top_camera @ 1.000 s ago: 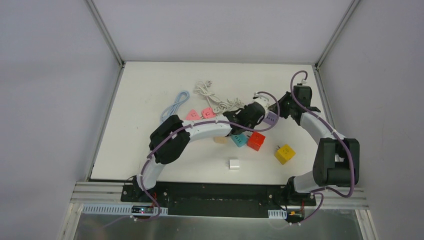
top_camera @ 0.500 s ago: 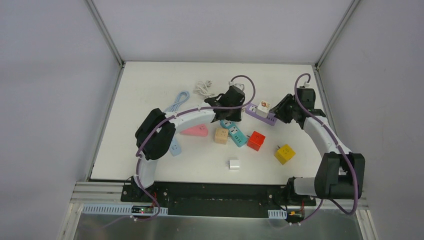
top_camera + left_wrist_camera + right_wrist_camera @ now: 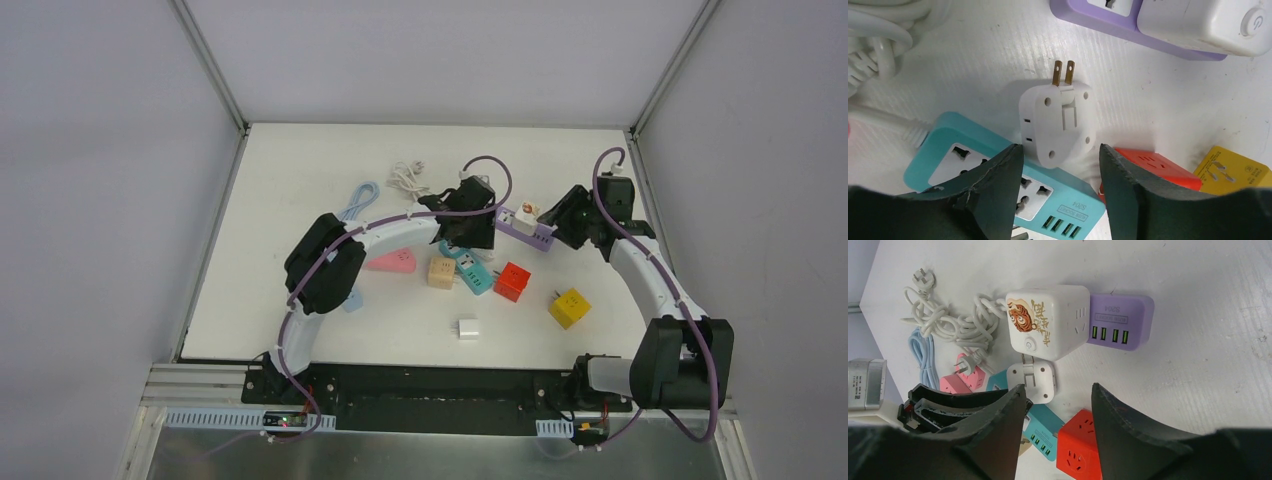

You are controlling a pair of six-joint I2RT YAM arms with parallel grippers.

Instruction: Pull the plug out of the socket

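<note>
The white plug (image 3: 1058,122) lies loose on the table, its two brass prongs pointing at the purple socket strip (image 3: 1098,17) and clear of it. My left gripper (image 3: 1059,150) hangs open just over the plug's rear, and neither finger touches it. The right wrist view shows the same plug (image 3: 1033,380) lying below a white tiger-print cube (image 3: 1048,325), which is still seated on the purple strip (image 3: 1120,320). My right gripper (image 3: 1058,387) is open and empty, and in the top view it (image 3: 562,228) sits just right of the strip (image 3: 537,236).
A teal power strip (image 3: 998,175) lies right beside the plug. Red (image 3: 512,281), yellow (image 3: 569,307) and tan (image 3: 441,271) cube sockets sit nearer the arms. A pink socket (image 3: 392,261), a small white block (image 3: 468,328), a white cord (image 3: 408,178) and a blue cable (image 3: 355,205) are also about.
The left arm drew away leftward from the purple strip with the plug, then opened and left it on the table. The right gripper let go of the strip and opened.
</note>
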